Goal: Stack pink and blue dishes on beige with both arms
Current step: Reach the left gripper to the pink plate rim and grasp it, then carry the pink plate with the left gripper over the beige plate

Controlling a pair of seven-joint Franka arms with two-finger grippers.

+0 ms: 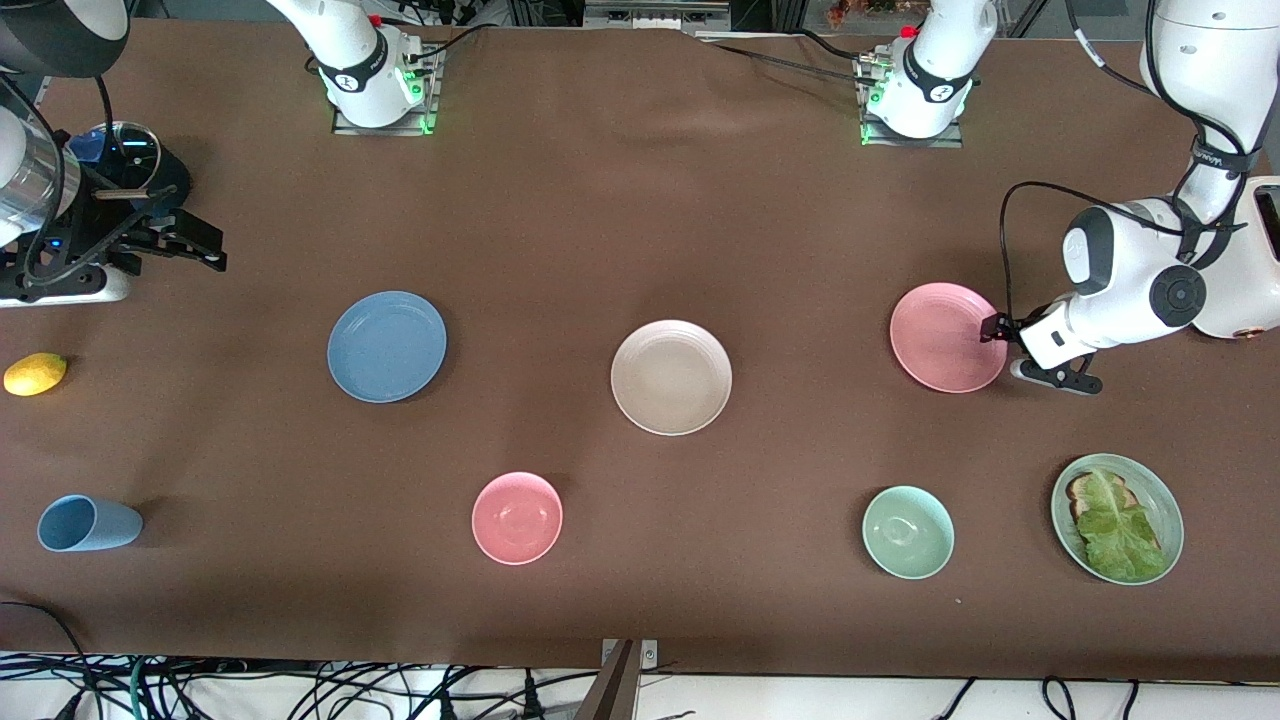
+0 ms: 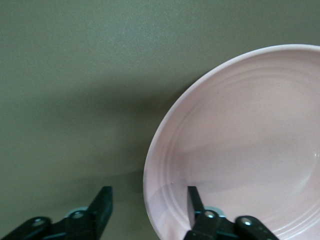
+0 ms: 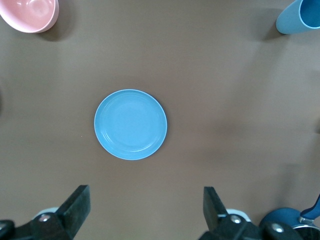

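The pale pink plate (image 1: 945, 337) lies toward the left arm's end of the table. My left gripper (image 1: 995, 328) is low at that plate's rim and open. In the left wrist view one finger is over the inside of the pink plate (image 2: 240, 145) and the other over bare cloth, so my left gripper (image 2: 149, 195) straddles the rim. The dusty blue plate (image 1: 387, 346) lies toward the right arm's end. My right gripper (image 1: 205, 250) hangs open over bare table beside it, holding nothing. The right wrist view shows the blue plate (image 3: 130, 124) well clear of my right gripper (image 3: 146, 194). Between the two plates rests the beige plate (image 1: 671, 377).
Nearer the front camera stand a pink bowl (image 1: 517, 517), a pale green bowl (image 1: 908, 532), a green plate (image 1: 1170, 500) with toast and lettuce, and an upright blue cup (image 1: 88, 523). A lemon (image 1: 35, 374) lies at the right arm's end.
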